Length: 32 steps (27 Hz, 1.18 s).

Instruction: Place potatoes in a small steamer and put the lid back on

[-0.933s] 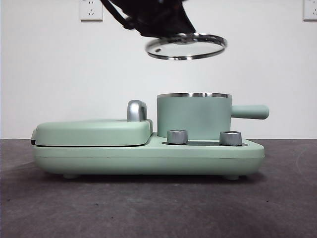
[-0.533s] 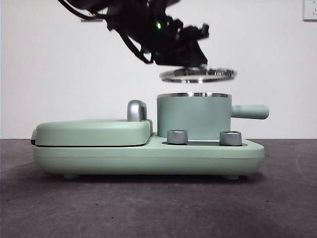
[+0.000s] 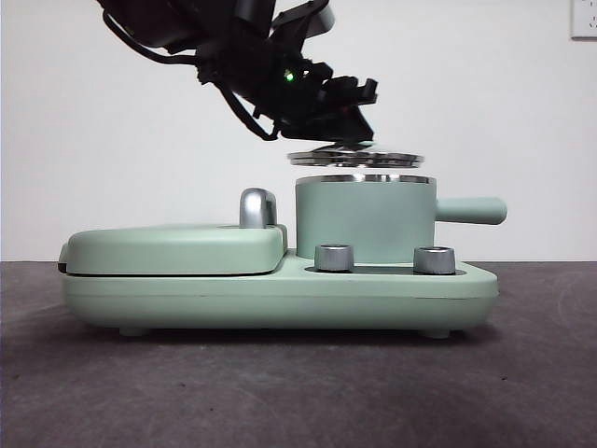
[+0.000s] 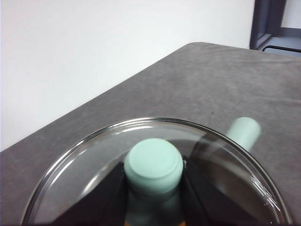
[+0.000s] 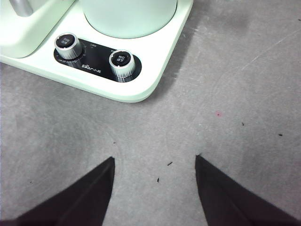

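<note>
The mint-green steamer pot (image 3: 364, 219) stands on the right half of the green appliance, its side handle (image 3: 471, 210) pointing right. My left gripper (image 3: 347, 138) is shut on the knob (image 4: 153, 162) of the clear glass lid (image 3: 354, 159) and holds it almost level, just above the pot's steel rim and slightly left of centre. In the left wrist view the black jaws flank the knob above the glass (image 4: 89, 165). The potato is hidden. My right gripper (image 5: 155, 174) is open and empty over bare table in front of the appliance.
The flat green grill cover (image 3: 173, 247) with its chrome handle (image 3: 258, 207) fills the appliance's left half. Two steel dials (image 3: 334, 258) (image 3: 434, 259) sit on the base in front of the pot; the right wrist view shows them too (image 5: 121, 60). Grey table lies all around.
My left gripper has come down and slightly left with the lid, from well above the pot to just over its rim. The lid has levelled out.
</note>
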{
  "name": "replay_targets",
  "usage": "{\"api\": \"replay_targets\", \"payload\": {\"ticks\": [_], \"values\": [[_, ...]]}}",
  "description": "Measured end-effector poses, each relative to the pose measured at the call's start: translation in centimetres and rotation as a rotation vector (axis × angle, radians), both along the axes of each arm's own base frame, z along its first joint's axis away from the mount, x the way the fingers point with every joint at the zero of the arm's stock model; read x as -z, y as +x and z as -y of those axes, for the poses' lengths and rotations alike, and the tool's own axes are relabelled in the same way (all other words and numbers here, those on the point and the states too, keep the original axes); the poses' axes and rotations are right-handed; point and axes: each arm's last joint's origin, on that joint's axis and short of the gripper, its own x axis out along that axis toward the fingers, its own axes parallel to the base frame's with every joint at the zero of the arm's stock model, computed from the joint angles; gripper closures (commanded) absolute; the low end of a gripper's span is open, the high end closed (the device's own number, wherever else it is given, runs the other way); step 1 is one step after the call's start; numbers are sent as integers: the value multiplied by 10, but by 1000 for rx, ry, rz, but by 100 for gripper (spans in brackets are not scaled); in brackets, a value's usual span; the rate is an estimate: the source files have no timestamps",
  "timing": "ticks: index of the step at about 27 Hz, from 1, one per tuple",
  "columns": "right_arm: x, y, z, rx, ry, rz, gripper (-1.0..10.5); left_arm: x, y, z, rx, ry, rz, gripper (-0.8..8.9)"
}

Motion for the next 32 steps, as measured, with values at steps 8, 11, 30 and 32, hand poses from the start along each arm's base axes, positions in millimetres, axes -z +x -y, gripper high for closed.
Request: {"api": "replay_targets", "payload": {"ticks": [8,11,30,32], "values": [[0,0,0,3,-2,1,683,0,2,-3,10,-4,-2,801],[0,0,0,3,-2,1,683,1,2,-2,19,-13,-14,801],[0,0,1,19,-14,7,683,14,4,4,67,-24,-59,801],[0,0,1,20,-15,7,683,14,3,5,70,-23,-60,801]]}}
